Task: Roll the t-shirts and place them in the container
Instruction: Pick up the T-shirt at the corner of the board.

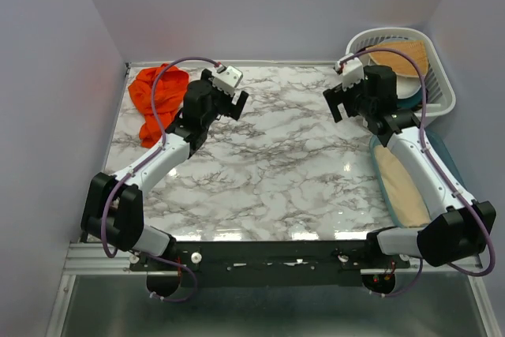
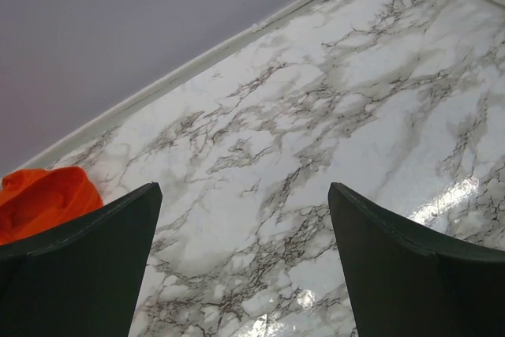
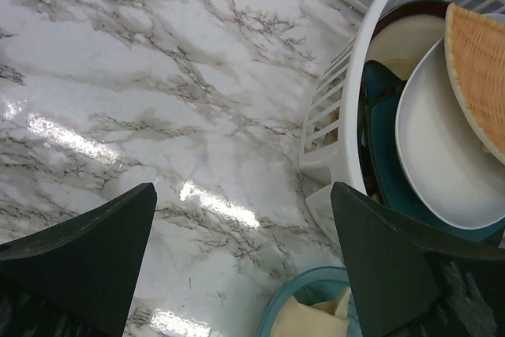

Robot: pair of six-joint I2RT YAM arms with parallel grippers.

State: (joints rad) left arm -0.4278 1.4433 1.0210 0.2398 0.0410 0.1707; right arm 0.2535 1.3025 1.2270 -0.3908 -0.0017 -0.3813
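Note:
An orange-red t-shirt [image 1: 154,100] lies crumpled in the far left corner of the marble table [image 1: 268,187]. A bit of it shows at the left edge of the left wrist view [image 2: 43,199]. My left gripper [image 1: 235,104] is open and empty, held above the table just right of the shirt. In its wrist view the left gripper [image 2: 245,258] has only bare marble between the fingers. My right gripper [image 1: 338,104] is open and empty near the far right, beside the white basket; the right wrist view [image 3: 245,262] shows marble between its fingers.
A white slatted basket [image 1: 442,88] at the far right corner holds plates and a woven tray [image 3: 481,61]. A teal-rimmed container [image 1: 406,183] with cream cloth lies along the right edge, also in the right wrist view [image 3: 304,317]. Walls enclose the table on three sides.

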